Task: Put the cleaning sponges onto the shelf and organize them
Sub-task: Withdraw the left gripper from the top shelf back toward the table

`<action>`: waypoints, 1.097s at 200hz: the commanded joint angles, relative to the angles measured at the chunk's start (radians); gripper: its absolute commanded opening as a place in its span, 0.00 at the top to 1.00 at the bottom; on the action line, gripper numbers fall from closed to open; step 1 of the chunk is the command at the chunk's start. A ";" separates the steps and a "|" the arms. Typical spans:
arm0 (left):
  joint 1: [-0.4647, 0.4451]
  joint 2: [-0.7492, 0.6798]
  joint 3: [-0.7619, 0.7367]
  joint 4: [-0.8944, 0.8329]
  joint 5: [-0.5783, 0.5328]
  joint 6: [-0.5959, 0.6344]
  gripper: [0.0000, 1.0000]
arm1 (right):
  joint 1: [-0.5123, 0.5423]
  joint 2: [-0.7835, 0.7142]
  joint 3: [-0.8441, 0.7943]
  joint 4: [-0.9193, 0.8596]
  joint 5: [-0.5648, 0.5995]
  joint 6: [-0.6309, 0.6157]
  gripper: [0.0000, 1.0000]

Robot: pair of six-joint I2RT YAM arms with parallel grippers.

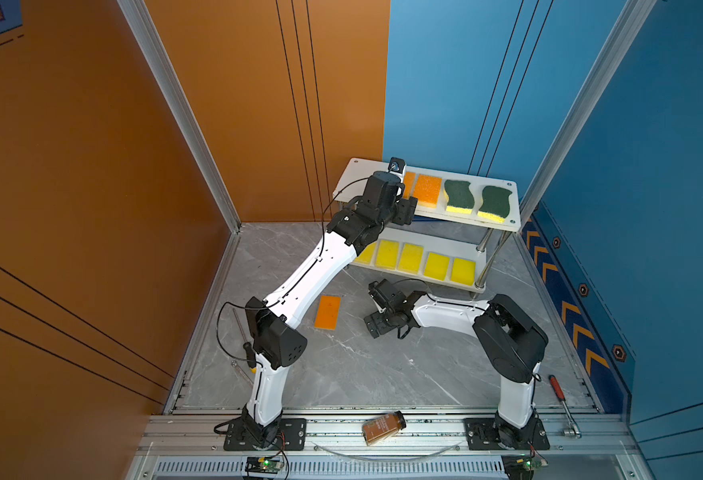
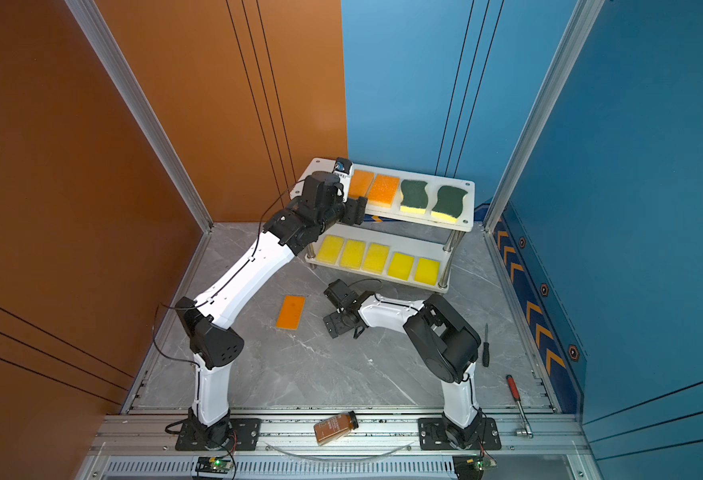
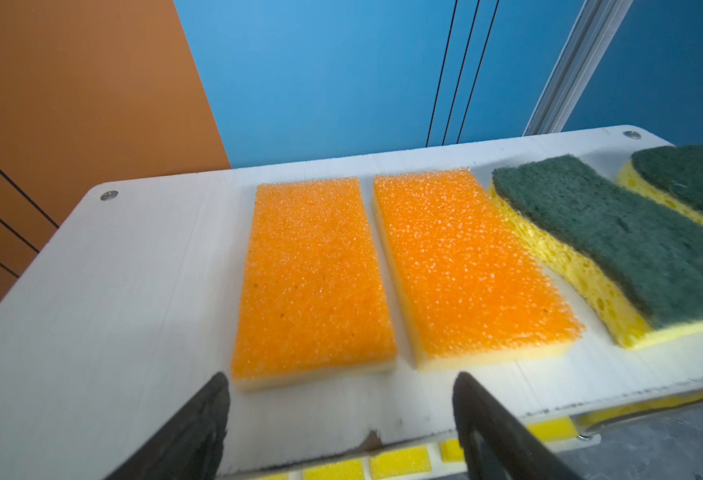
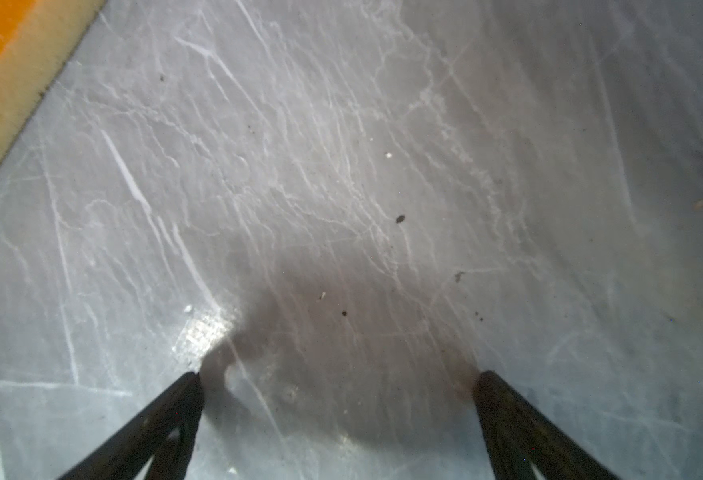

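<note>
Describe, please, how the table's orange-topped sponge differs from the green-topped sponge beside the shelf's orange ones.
The orange-topped sponge is rectangular, lying alone on the table; the green-topped sponge is wavy-edged, in a row on the shelf's top board. Both have yellowish bases, scrub side up.

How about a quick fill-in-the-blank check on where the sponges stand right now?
1. The shelf holds ____ all-yellow sponges on its lower tier.
2. Beside two orange-topped sponges, the upper tier's two wavy sponges have dark ____ tops.
3. The loose sponge on the tabletop has an ____ top.
4. The left gripper, at the upper tier's front edge, is ____ and empty.
Missing words: five; green; orange; open.
</note>
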 commanded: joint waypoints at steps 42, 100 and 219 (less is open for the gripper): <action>0.000 -0.103 -0.073 -0.004 -0.035 0.031 0.15 | 0.018 0.079 -0.044 -0.104 -0.051 0.036 0.00; 0.023 -0.329 -0.397 0.061 -0.051 0.001 0.07 | 0.018 0.071 -0.044 -0.103 -0.050 0.035 0.00; 0.096 -0.742 -1.212 0.043 -0.073 -0.295 0.02 | -0.003 -0.022 0.015 -0.172 -0.071 -0.001 0.00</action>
